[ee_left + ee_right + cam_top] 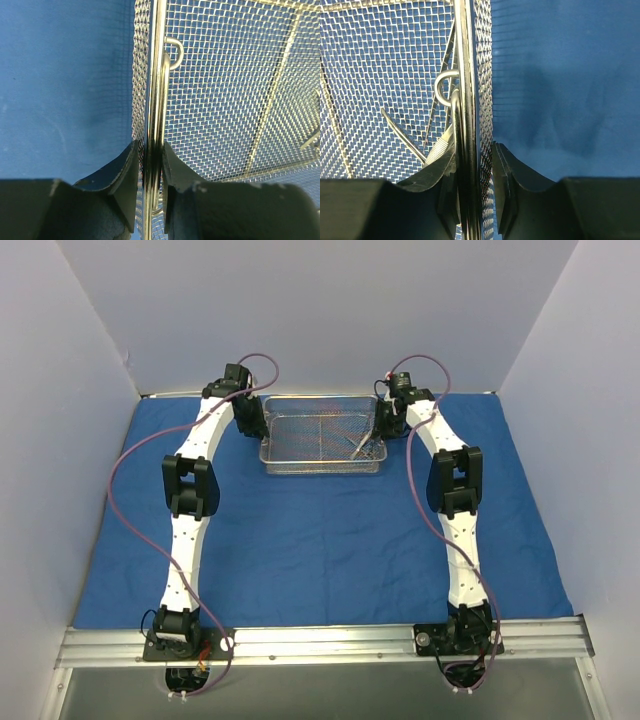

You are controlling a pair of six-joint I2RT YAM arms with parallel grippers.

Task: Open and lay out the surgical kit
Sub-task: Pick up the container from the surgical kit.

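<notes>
The blue cloth wrap point(320, 540) lies spread flat over the table. The silver wire-mesh tray point(322, 468) sits at its far middle. My left gripper point(258, 428) is shut on the tray's left rim point(154, 100), one finger inside and one outside the wall; in the left wrist view it sits at the bottom point(150, 165). My right gripper point(385, 425) is shut the same way on the right rim point(465, 75), shown low in the right wrist view point(474, 165). Thin metal instruments point(362, 448) lie in the tray's right end point(402, 135). I cannot tell whether the tray rests on the cloth or is lifted.
Grey-white walls close in the left, right and back. An aluminium rail point(320, 642) with both arm bases runs along the near edge. Bare blue cloth stretches between the tray and the rail.
</notes>
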